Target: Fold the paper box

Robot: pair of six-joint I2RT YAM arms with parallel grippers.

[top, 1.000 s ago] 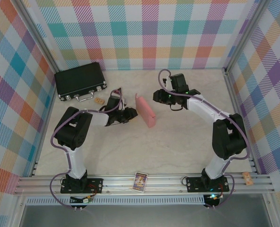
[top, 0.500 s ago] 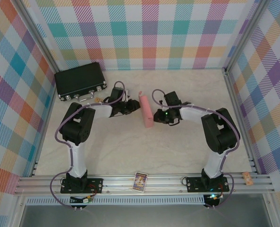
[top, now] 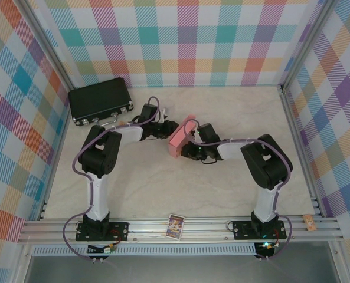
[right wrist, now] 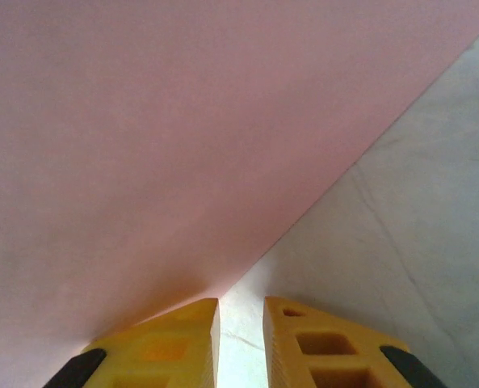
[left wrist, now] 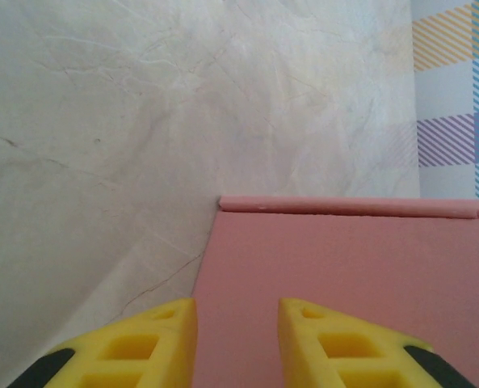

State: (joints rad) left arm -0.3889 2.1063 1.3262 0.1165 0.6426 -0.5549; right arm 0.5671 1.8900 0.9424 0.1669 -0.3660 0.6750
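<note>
well, the box (top: 180,137) stands tilted mid-worktop, long axis running near-left to far-right. left gripper (top: 165,131) (fingers parted, empty) faces its left side; right gripper (top: 190,151), barely parted, empty, sits just beside its leaning right face.

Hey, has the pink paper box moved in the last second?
Yes. The paper box has swung round on the spot: its near end now lies to the left, toward the black case, where a second ago it pointed right.

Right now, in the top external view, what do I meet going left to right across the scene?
black case → left pincer → paper box → right pincer → small tan item at the front rail's end
</note>
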